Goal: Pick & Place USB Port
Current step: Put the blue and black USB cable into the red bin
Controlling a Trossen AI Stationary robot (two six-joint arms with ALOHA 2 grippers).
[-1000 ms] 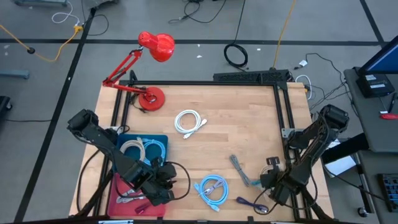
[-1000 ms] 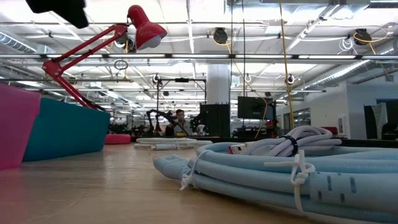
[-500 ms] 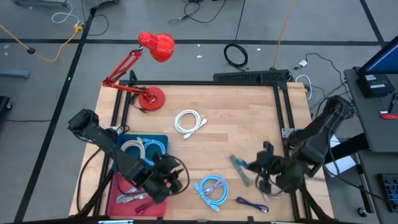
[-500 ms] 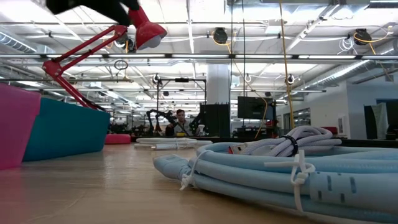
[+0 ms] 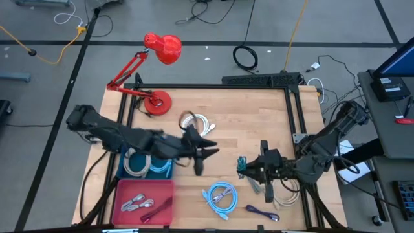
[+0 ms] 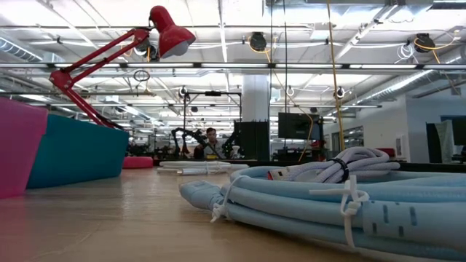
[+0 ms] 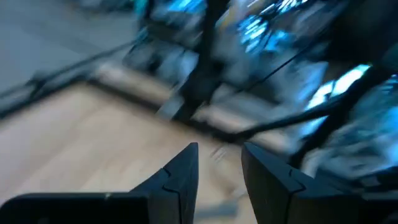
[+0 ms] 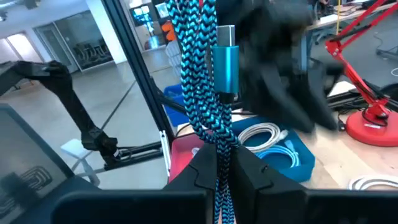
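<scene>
- So the right gripper (image 8: 219, 163) has its jaws clamped tight on a braided blue-and-black USB cable (image 8: 198, 74). The cable's shiny blue metal plug (image 8: 225, 67) stands up just above the fingers, clear of the wooden worktop (image 5: 259, 123).
- From above, that right gripper (image 5: 248, 169) sits over the near-right part of the worktop, pointing toward the middle.
- The left gripper (image 5: 208, 154) is stretched out over the middle of the worktop, jaws partly apart with nothing between them in its own wrist view. That view is too blurry to say much more.
- Just behind the left arm there's a coiled white cable (image 5: 202, 123).
- The blue plastic bin (image 5: 165, 169) at the near left holds pale coiled cables, and the red plastic bin (image 5: 163, 193) next to it has a couple of small cables in it.
- A light blue coiled cable (image 5: 221, 197) and a small purple cable (image 5: 261, 211) lie on the worktop near the front edge.
- A red desk lamp (image 5: 155, 65) is at the far-left corner.
</scene>
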